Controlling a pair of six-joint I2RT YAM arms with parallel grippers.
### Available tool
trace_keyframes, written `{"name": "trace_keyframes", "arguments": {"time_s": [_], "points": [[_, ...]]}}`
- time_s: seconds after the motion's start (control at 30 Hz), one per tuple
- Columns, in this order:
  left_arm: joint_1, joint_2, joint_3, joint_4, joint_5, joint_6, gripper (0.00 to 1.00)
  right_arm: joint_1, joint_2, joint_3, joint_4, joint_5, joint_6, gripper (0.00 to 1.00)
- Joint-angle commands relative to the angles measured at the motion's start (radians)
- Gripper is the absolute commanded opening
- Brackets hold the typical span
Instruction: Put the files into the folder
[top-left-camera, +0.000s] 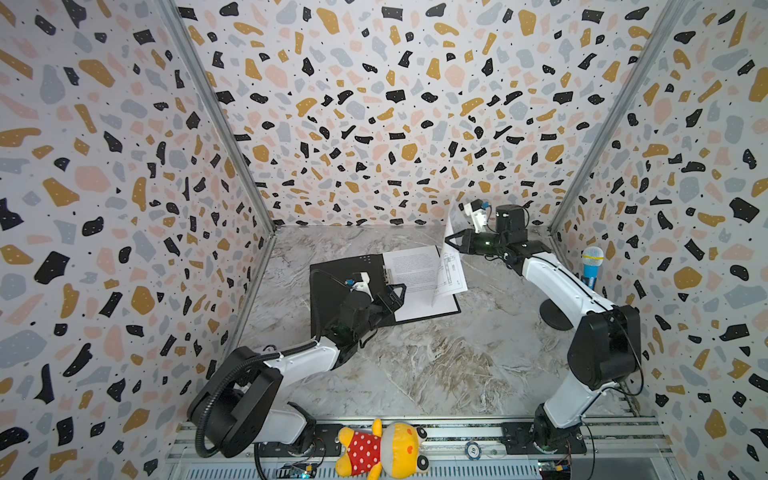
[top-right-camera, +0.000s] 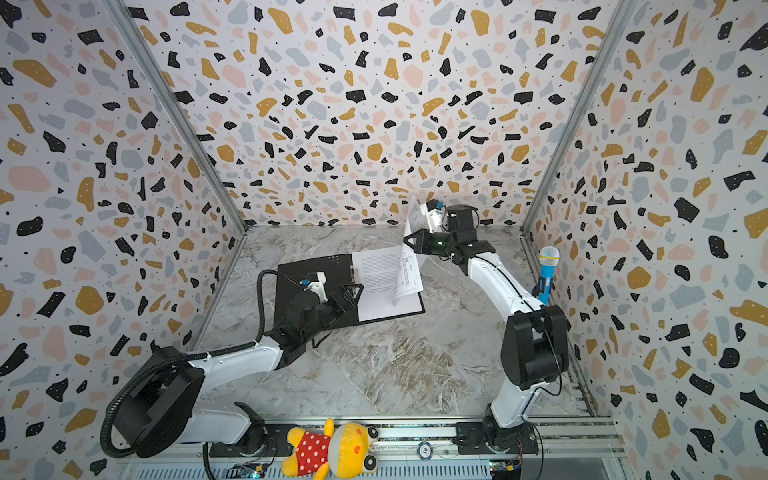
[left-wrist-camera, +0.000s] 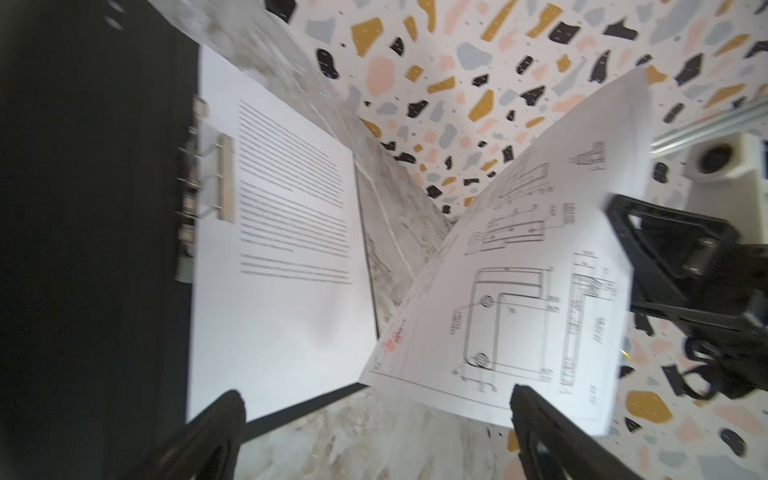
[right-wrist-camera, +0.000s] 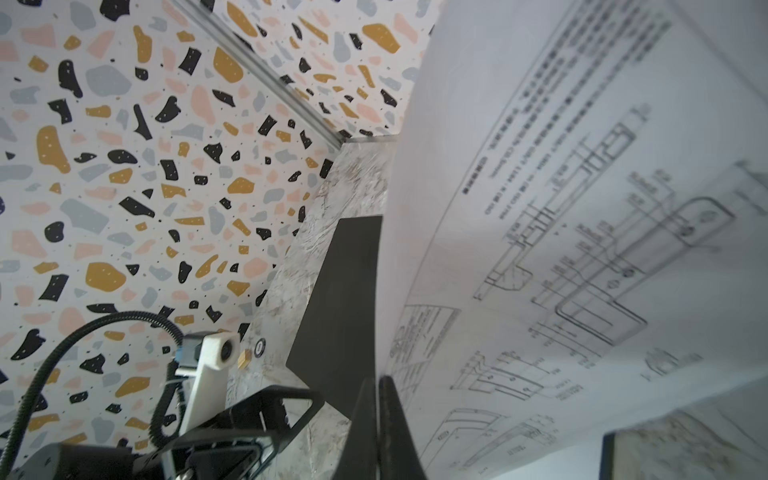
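Note:
The folder (top-left-camera: 336, 282) (top-right-camera: 332, 266) lies open on the marble table, black inside up, with a metal clip (left-wrist-camera: 199, 178) at its spine. One of the files, the text sheet (top-left-camera: 415, 282) (left-wrist-camera: 282, 249), lies flat on the folder's right half. The other, the drawing sheet (top-left-camera: 451, 270) (right-wrist-camera: 582, 249), hangs nearly upright over the folder's right edge. My right gripper (top-left-camera: 446, 239) (right-wrist-camera: 378, 380) is shut on its upper edge. My left gripper (top-left-camera: 397, 297) (left-wrist-camera: 376, 399) is open and empty, just above the text sheet near the clip.
A yellow plush toy (top-left-camera: 382, 449) lies on the front rail. A blue microphone (top-left-camera: 592, 266) and a round black base (top-left-camera: 555, 316) stand by the right wall. Patterned walls enclose the table on three sides.

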Motion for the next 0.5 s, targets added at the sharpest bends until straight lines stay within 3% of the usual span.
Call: {"name": "trace_keyframes", "arguments": {"time_s": [0.0, 0.17, 0.47], "points": [[0.071, 0.019, -0.011, -0.058, 0.028, 0.078, 1.00, -0.006, 0.029, 0.123, -0.068, -0.048, -0.028, 0.00], [0.153, 0.054, -0.040, -0.010, 0.066, 0.081, 1.00, -0.036, 0.036, 0.172, -0.019, -0.080, -0.028, 0.00], [0.210, 0.086, -0.053, -0.006, 0.077, 0.114, 1.00, -0.179, 0.063, -0.212, 0.211, -0.123, 0.044, 0.00]]}}
